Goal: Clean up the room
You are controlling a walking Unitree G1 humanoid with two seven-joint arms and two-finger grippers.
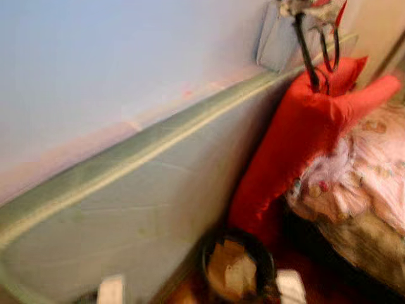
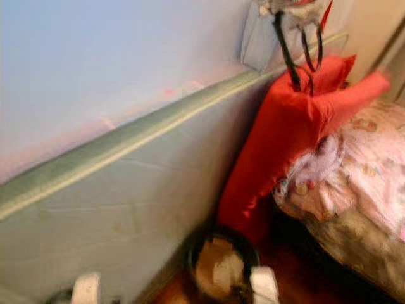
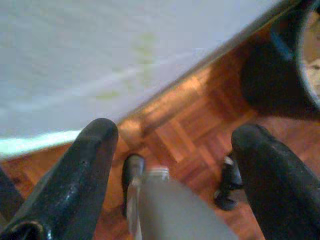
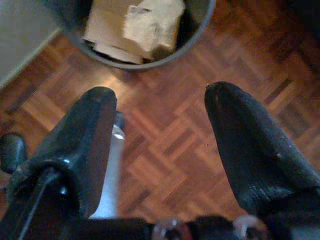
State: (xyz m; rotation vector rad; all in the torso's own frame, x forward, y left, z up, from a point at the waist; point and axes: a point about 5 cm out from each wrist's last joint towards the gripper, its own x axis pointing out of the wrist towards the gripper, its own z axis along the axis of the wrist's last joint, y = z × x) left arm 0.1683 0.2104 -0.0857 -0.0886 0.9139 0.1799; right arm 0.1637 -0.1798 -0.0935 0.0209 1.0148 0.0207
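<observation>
A dark round bin (image 1: pixel 206 254) holding crumpled cardboard scraps (image 4: pixel 134 24) stands on the parquet floor (image 4: pixel 165 150), at the foot of a pale mattress side (image 1: pixel 126 215). My right gripper (image 4: pixel 160 105) hangs open over bare floor just short of the bin's rim (image 4: pixel 167 56), nothing between its fingers. My left gripper (image 3: pixel 175 145) is open too, over the floor beside the mattress, with the bin's dark wall (image 3: pixel 280 75) off to one side. A long red cushion stands behind the bin.
A heap of pink patterned bedding (image 1: pixel 364 171) lies right of the red cushion. Black straps (image 1: pixel 308 57) hang at the top, above the red cushion. The mattress's green piped edge (image 1: pixel 145 149) runs diagonally across the eye views. The picture is blurred.
</observation>
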